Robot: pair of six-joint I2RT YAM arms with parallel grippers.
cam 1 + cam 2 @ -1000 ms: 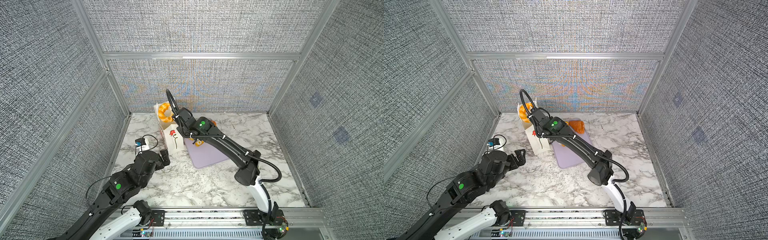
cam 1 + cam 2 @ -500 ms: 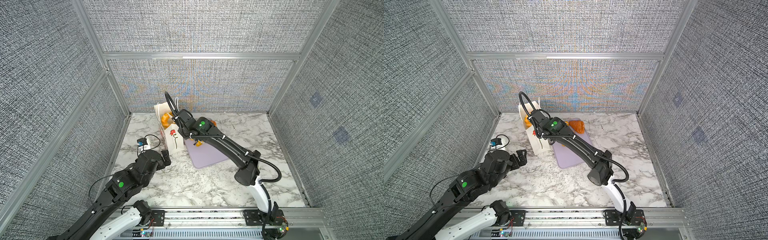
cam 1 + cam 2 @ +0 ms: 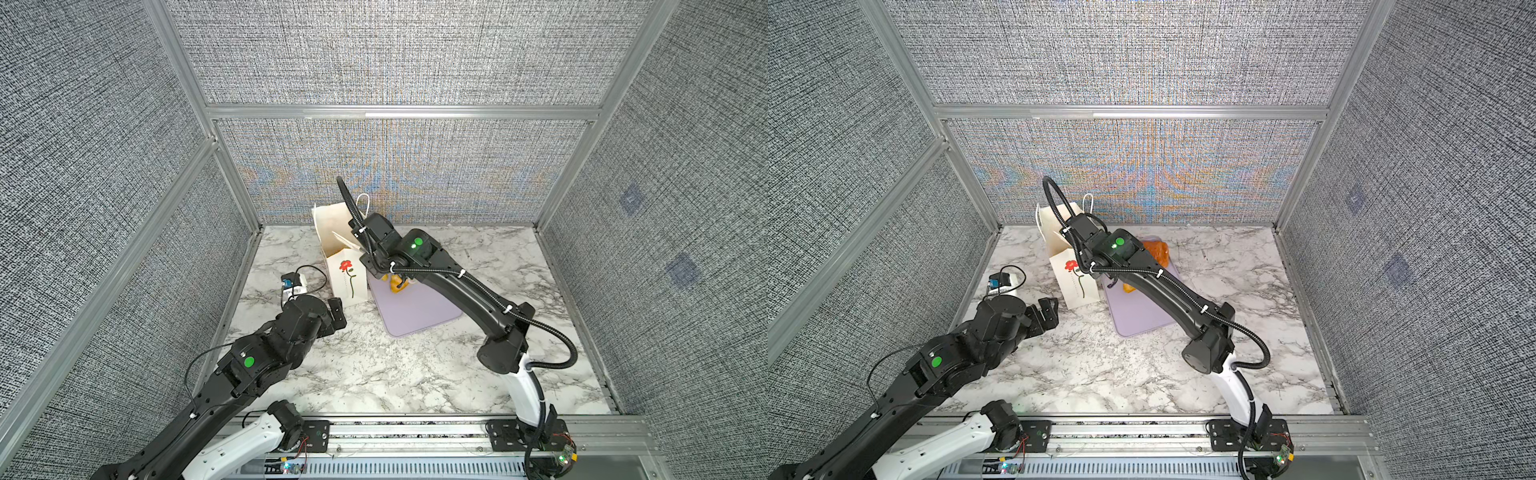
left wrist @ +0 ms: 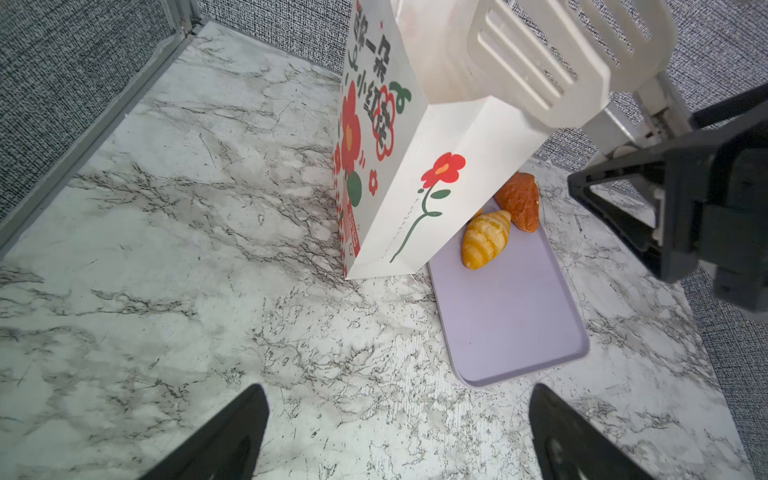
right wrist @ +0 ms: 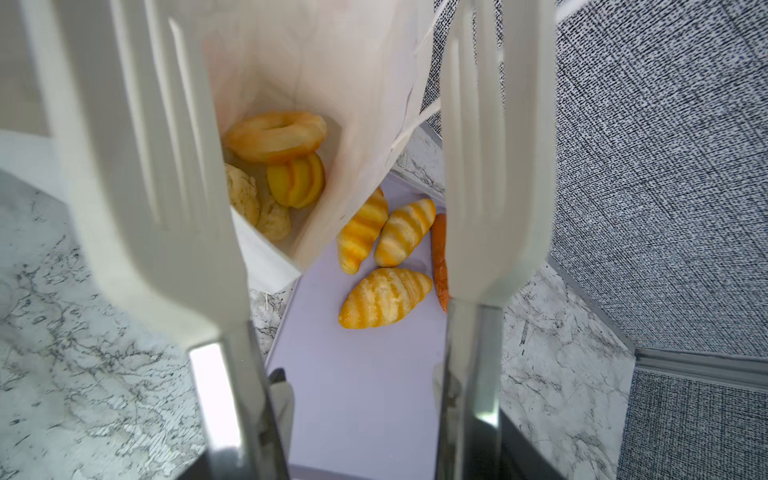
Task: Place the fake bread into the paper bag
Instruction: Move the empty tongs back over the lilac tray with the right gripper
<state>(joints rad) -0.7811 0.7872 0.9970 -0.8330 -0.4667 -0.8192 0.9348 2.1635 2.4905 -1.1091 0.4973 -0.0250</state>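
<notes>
1. The right gripper (image 5: pixel 332 174), fitted with white slotted tong blades (image 5: pixel 490 174), is hovering over the paper bag (image 3: pixel 347 274) mouth, blades apart, holding nothing.
2. The left gripper (image 4: pixel 399 432) is waiting wide open, near the bag's front.
3. The bag is showing a red flower and unreadable Chinese characters.
4. Glossy fake bread: a ring (image 5: pixel 276 135) and buns are lying inside the bag; three striped croissants (image 5: pixel 384 297) are lying beside it on the lilac tray (image 4: pixel 507 316).

Colours we see on the marble

We see golden-yellow striped croissants (image 5: pixel 384 297) on a lilac tray (image 4: pixel 507 316), a white paper bag (image 4: pixel 436 195) printed with a red flower, and grey-veined tabletop (image 3: pixel 374 374).
</notes>
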